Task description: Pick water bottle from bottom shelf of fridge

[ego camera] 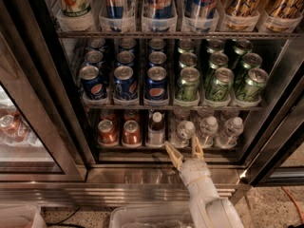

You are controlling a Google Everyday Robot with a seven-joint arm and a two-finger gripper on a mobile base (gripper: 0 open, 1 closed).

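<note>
directly ahead, the water bottle (pixel 185 130) stands upright at the front of the bottom shelf (pixel 142 149) of the fridge (pixel 52 89), beside two similar bottles (pixel 209 127). just below it we see our gripper (pixel 185 152), fingers spread apart, holding nothing.

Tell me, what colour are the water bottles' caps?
White, in the camera view. The water bottles stand just beyond the open gripper, on the bottom shelf.

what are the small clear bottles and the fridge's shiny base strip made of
Small clear white-capped water bottles: likely thin glossy plastic, see-through with highlights. Shiny base strip: seemingly stainless steel, showing reflections. The open gripper hovers before those bottles.
</note>
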